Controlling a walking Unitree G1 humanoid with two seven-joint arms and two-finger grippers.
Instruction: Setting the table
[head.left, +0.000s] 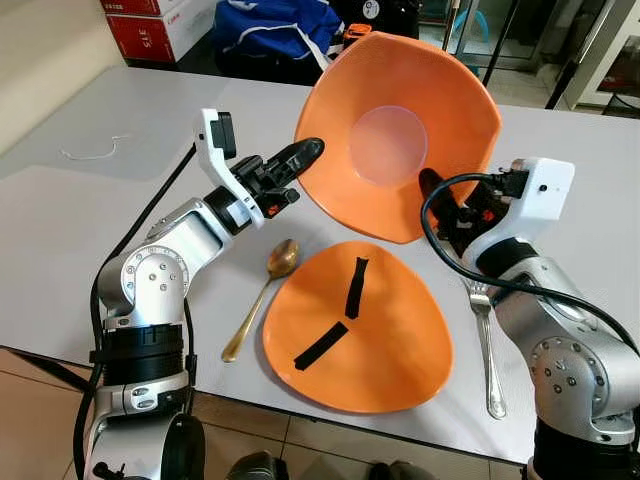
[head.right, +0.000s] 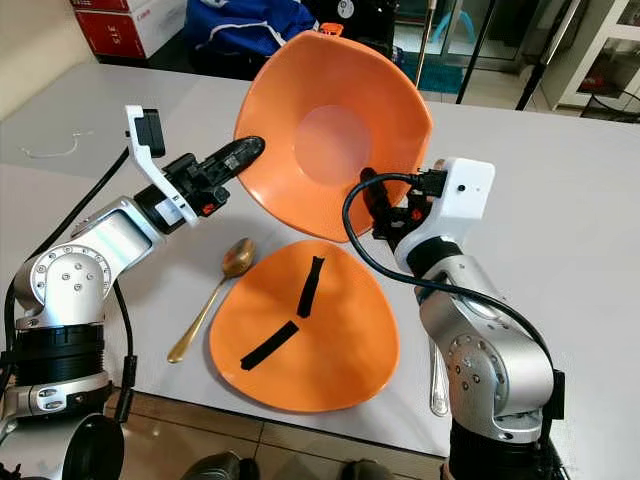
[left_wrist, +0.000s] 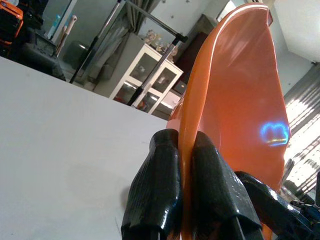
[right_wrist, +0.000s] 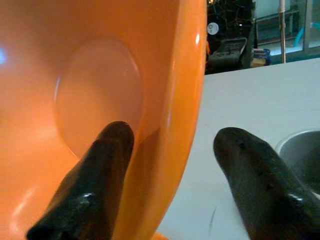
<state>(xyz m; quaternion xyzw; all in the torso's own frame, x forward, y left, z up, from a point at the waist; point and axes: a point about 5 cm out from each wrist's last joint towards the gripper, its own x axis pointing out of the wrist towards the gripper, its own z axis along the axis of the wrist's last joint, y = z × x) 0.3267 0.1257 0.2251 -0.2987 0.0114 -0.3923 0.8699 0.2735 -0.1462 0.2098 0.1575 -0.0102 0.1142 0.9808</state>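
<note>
Orange plate (head.left: 360, 335) lies flat on the white table (head.left: 80, 220), an orange bowl (head.left: 400, 130) tipped up above it.
Near the left gripper (head.left: 300, 152) a gold spoon (head.left: 262, 290) lies beside the plate; a fork (head.left: 487, 350) lies below the right gripper (right_wrist: 170, 165). Left fingers (left_wrist: 160, 185) pinch the bowl's rim; right fingers straddle its right rim, spread apart.

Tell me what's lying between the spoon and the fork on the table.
An orange plate with two black tape strips lies flat between the spoon and fork, as the left eye view shows.
</note>
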